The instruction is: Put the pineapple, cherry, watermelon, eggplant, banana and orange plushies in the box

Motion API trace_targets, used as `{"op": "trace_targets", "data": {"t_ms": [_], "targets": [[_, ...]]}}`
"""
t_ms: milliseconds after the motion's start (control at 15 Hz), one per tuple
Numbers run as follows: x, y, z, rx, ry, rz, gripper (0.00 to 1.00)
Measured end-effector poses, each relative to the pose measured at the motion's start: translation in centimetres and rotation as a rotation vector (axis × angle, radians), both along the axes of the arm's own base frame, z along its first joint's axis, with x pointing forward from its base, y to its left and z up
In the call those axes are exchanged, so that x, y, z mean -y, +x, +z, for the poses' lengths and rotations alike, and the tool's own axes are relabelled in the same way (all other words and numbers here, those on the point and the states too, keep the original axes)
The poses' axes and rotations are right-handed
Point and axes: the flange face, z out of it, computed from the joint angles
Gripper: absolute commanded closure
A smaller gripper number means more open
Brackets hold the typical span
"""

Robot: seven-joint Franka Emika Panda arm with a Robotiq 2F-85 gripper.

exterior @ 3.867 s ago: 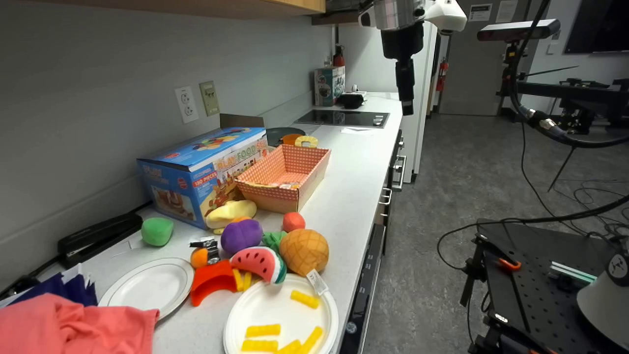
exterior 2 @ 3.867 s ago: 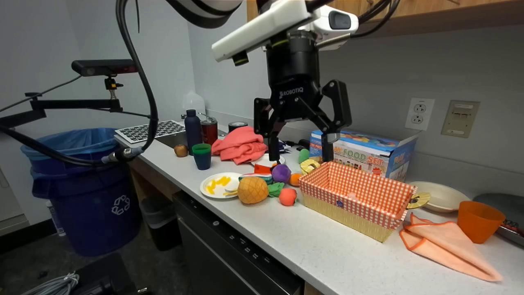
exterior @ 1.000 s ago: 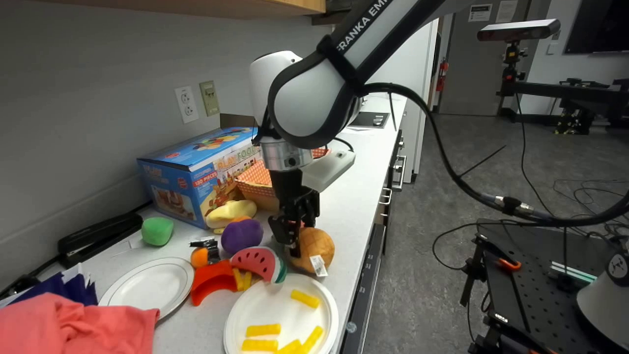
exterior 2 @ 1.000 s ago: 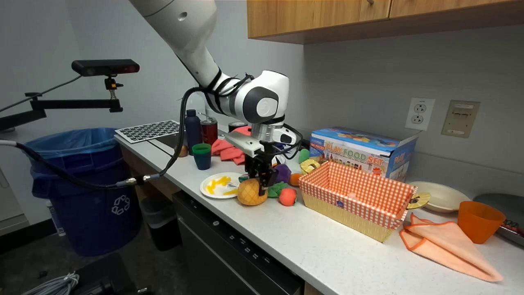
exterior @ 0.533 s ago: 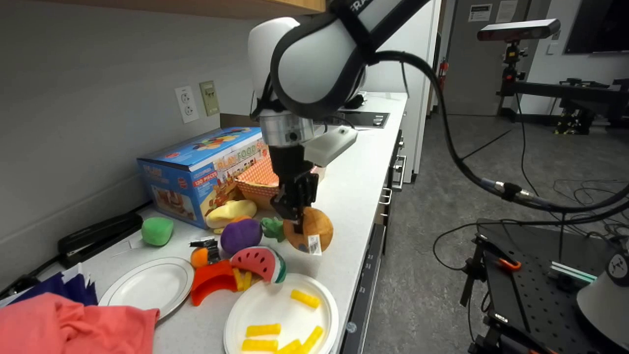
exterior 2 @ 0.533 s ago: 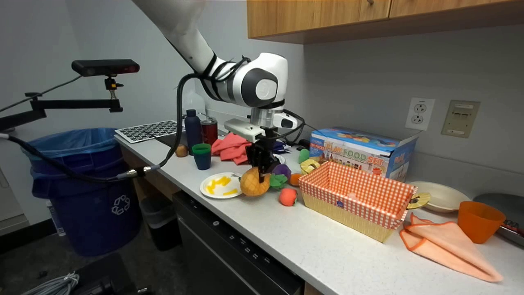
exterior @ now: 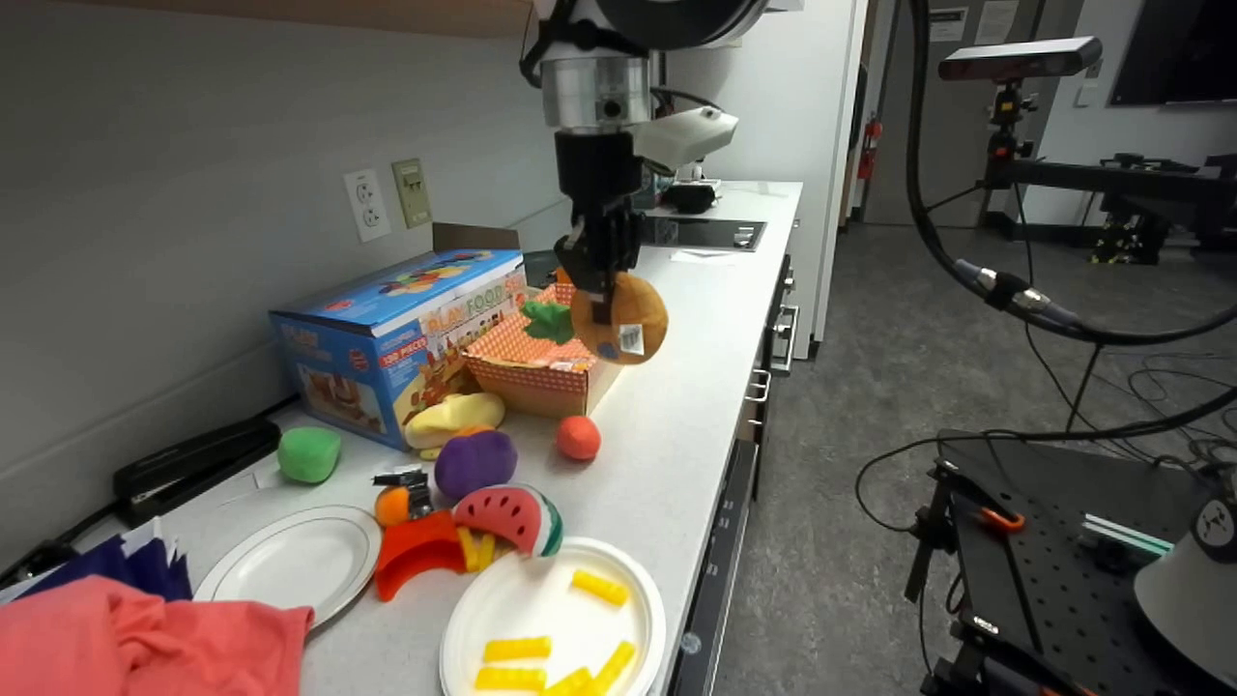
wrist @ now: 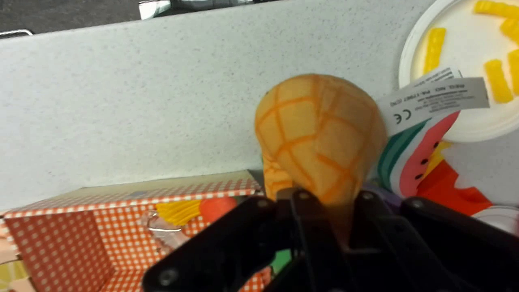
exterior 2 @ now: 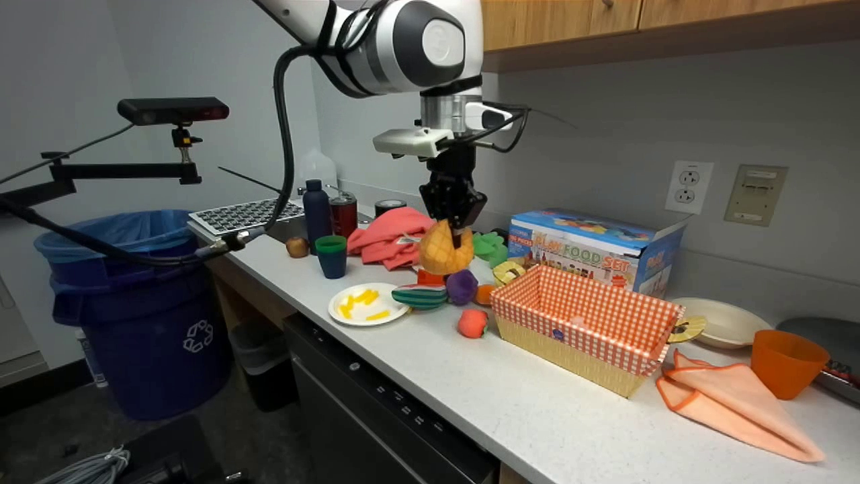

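Note:
My gripper [wrist: 334, 198] is shut on the pineapple [exterior: 640, 309], pinching its body well above the counter. The pineapple's green leaves [exterior 2: 490, 249] and white tag hang free. The box [exterior 2: 571, 336], lined in orange gingham, holds some small items. On the counter, the cherry [exterior 2: 473, 323] lies near a corner of the box. The eggplant [exterior: 474, 466] sits farther back, with the orange [exterior 2: 485, 294] beside it, mostly hidden in an exterior view. The banana [exterior: 454, 420] rests against the blue cardboard box. The watermelon [exterior: 509, 518] touches the rim of a plate.
The blue printed cardboard box [exterior: 396, 338] stands against the wall beside the box. A white plate [exterior: 464, 619] carries several yellow pieces. A red holder [exterior: 420, 551], green ball [exterior: 309, 454], orange cup [exterior 2: 789, 363] and peach napkin [exterior 2: 739, 410] lie around. A wooden cabinet [exterior 2: 672, 40] hangs overhead.
The gripper came down, went from open to shut on the pineapple, and has raised it off the counter toward the box. Lifting it left the cherry and watermelon in place.

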Motion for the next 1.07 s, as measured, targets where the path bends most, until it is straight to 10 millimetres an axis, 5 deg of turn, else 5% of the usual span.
{"op": "trace_targets", "data": {"t_ms": [400, 1067], "targets": [[5.8, 1.7, 0.7, 0.064, -0.028, -0.168, 0.96], [6.4, 6.7, -2.1, 0.072, 0.019, -0.406, 0.95]]}}
